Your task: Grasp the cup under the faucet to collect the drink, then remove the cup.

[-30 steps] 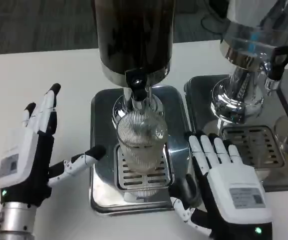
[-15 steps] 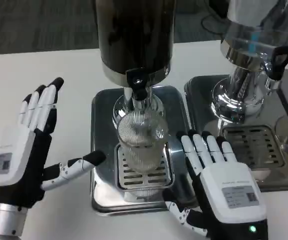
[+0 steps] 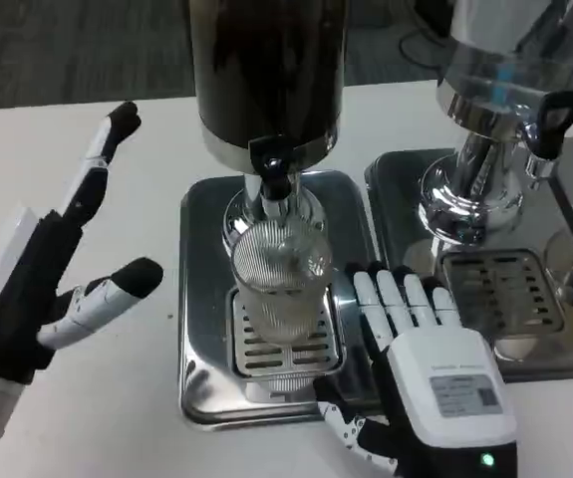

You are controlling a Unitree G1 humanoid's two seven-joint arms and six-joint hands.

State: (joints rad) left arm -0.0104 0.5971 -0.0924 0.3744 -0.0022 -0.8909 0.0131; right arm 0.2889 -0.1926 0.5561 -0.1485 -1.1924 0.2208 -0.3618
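Observation:
A clear ribbed cup [image 3: 281,279] stands upright on the drip grate [image 3: 286,349] under the black faucet [image 3: 272,164] of the dark drink dispenser [image 3: 266,70]. My right hand [image 3: 421,368] lies open just right of the cup, fingers stretched forward beside it, thumb low near the tray's front; I cannot tell whether it touches the cup. Left of the steel tray [image 3: 201,299] my left hand [image 3: 42,269] is open, fingers spread and pointing up and away, thumb toward the tray, apart from the cup.
A second dispenser [image 3: 505,110] with a black tap [image 3: 550,124] stands on its own steel tray [image 3: 510,289] at the right, close to my right hand. White table [image 3: 117,398] lies left and in front.
My left hand has tilted and drawn back to the left, away from the tray. My right hand has shifted left, closer to the cup. The cup has not moved.

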